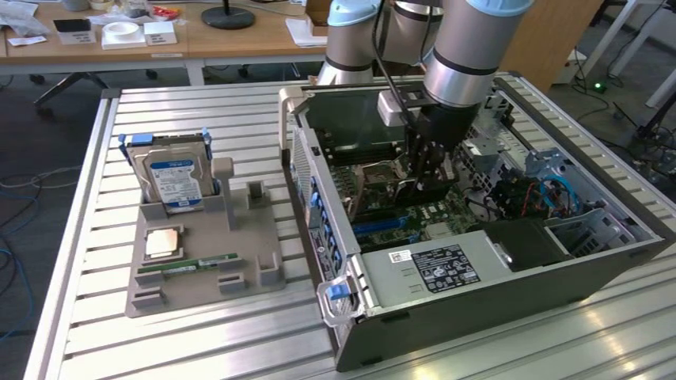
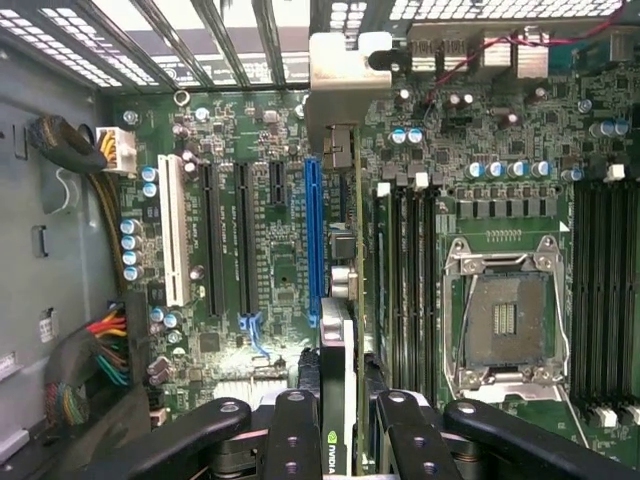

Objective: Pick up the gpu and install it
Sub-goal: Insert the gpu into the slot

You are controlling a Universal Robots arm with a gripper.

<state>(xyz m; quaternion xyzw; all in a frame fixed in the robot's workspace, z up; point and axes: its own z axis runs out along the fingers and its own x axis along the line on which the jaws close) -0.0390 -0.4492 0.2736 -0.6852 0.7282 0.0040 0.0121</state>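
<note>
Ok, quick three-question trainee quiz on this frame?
1. True or false: the gripper grips the gpu inside the open PC case.
2. In the wrist view, which lies closest beside the gpu? A) the white slot B) the blue slot C) the CPU socket
3. Fill in: in the stand at the exterior view's left, the blue-labelled ___ stands upright.
Key: 1 true; 2 B; 3 hard drive.
</note>
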